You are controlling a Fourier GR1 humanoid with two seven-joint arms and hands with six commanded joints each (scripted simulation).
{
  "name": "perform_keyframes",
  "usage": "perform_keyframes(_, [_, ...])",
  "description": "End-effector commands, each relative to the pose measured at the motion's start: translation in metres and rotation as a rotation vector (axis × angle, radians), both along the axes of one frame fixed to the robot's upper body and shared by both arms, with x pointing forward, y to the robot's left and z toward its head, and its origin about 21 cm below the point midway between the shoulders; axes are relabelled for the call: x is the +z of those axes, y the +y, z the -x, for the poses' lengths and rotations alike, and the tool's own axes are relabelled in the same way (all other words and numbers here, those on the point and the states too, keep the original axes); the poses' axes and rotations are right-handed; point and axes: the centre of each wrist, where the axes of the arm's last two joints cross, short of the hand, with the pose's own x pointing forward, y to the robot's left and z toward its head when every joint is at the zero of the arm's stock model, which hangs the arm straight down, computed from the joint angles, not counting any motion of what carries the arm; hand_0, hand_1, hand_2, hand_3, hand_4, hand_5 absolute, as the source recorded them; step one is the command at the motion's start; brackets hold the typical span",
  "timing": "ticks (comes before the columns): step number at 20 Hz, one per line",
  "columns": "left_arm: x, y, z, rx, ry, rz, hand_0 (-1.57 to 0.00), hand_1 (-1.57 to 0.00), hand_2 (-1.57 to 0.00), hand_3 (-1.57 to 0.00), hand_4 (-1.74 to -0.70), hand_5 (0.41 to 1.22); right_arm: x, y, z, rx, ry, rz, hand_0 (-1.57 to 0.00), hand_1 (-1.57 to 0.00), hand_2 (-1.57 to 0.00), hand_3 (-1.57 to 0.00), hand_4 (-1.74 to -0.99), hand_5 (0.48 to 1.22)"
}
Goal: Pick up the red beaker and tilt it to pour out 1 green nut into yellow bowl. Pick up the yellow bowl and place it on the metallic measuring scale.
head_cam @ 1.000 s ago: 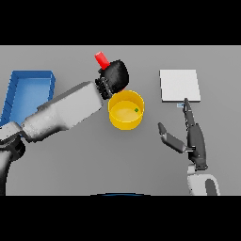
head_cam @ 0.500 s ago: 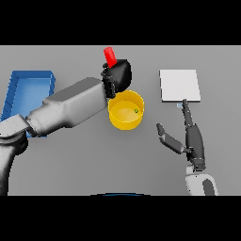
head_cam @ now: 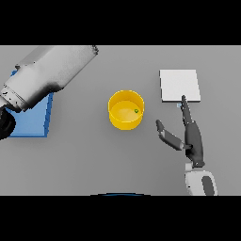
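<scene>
- yellow bowl (head_cam: pixel 125 109): one, round, bright yellow with upright walls, standing on the grey table (head_cam: pixel 94 160) near the middle.
- one small green nut (head_cam: pixel 136 111) lies inside it, at 3 o'clock by the wall.
- one metallic measuring scale (head_cam: pixel 179 85), a plain pale square, at 2 o'clock from the bowl, well apart; no writing readable.
- one blue tray (head_cam: pixel 33 120) at 9 o'clock.
- right hand (head_cam: pixel 190 139) at 4 o'clock from the bowl, fingers straight, holding nothing, one fingertip at the scale's near edge.
- left arm (head_cam: pixel 49 75) crosses at 10 o'clock; its hand is out of view.

Even, soft light fell flat across my desk (head_cam: pixel 94 160), with no glare anywhere. Shadows were barely there; only the yellow bowl (head_cam: pixel 125 109) showed gentle shading inside its wall.
</scene>
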Motion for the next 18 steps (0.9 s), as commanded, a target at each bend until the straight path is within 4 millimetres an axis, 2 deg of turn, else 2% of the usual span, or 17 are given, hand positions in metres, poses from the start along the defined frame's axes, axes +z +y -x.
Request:
perform_keyframes(1, [0.010, 0.005, -0.004, 0.052, -0.011, 0.059, -1.57, -1.57, -1.51, -1.30, -1.71, 1.221, 0.000, -0.001, 0.000, 0.010, -0.005, -0.015, 0.00, 0.00, 0.00, 0.00, -1.182, 0.593])
perform_keyframes(3, [0.031, 0.028, -0.013, 0.145, 0.008, 0.223, -1.57, -1.57, -1.53, -1.40, -1.72, 1.221, 0.000, -0.003, 0.004, 0.018, -0.013, -0.031, 0.00, 0.00, 0.00, 0.00, -1.193, 0.597])
perform_keyframes(4, [0.036, 0.045, -0.020, 0.211, 0.010, 0.333, -1.57, -1.57, -1.54, -1.38, -1.72, 1.221, -0.002, -0.003, 0.004, 0.018, -0.005, -0.032, 0.00, 0.00, 0.00, 0.00, -1.200, 0.596])
perform_keyframes(8, [0.042, 0.121, -0.035, 0.434, 0.040, 0.808, -1.57, -1.57, -1.56, -1.37, -1.73, 1.221, -0.001, -0.005, 0.001, 0.030, -0.014, -0.040, 0.00, 0.00, 0.00, 0.00, -1.224, 0.592])
perform_keyframes(12, [0.025, 0.193, -0.034, 0.509, 0.071, 1.157, -1.57, -1.57, -1.57, -1.43, -1.74, 1.221, -0.004, -0.009, -0.001, 0.035, -0.018, -0.017, 0.00, 0.00, 0.00, 0.00, -1.222, 0.586])
perform_keyframes(15, [-0.002, 0.233, -0.026, 0.624, 0.001, 1.376, -1.57, -1.57, -1.57, -1.41, -1.74, 1.221, -0.002, -0.009, -0.001, 0.039, -0.023, -0.004, 0.00, 0.00, 0.00, 0.00, -1.217, 0.595])
perform_keyframes(16, [-0.010, 0.242, -0.022, 0.654, -0.019, 1.453, -1.57, -1.57, -1.57, -1.43, -1.74, 1.221, -0.003, -0.014, -0.001, 0.040, -0.024, -0.003, 0.00, 0.00, 0.00, 0.00, -1.217, 0.599])
perform_keyframes(18, [-0.033, 0.259, -0.011, 0.711, -0.044, 1.554, -1.57, -1.57, -1.57, -1.45, -1.74, 1.221, -0.004, -0.010, 0.000, 0.060, -0.010, 0.017, 0.00, 0.00, 0.00, 0.00, -1.212, 0.610])
